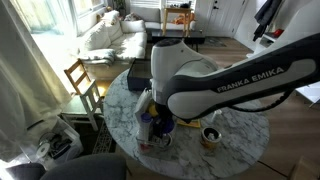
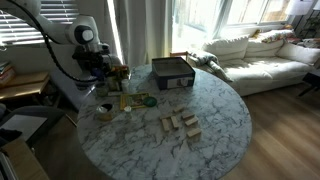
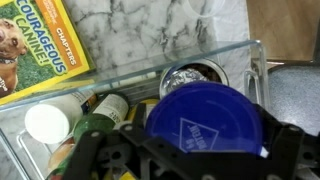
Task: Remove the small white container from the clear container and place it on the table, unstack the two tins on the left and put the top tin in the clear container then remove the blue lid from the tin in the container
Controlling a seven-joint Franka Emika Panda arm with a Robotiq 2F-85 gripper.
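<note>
Marbled table (image 2: pixel 225 125), end effector (image 3: pixel 190 152) spread wide, blue lid (image 3: pixel 205 115) between its fingers.

Free room: we log bare marble on the table (image 2: pixel 228 112) right of centre in an exterior view, and a strip at upper centre in the wrist view.
Obstacles: wooden blocks (image 2: pixel 180 126) mid-frame; dark box (image 2: pixel 172 72) upper centre; lidless tin (image 2: pixel 103 112) mid-left.
Wrist view: blue lid (image 3: pixel 205 118) lower right, bottles (image 3: pixel 100 112) lower left, book (image 3: pixel 35 45) upper left.
</note>
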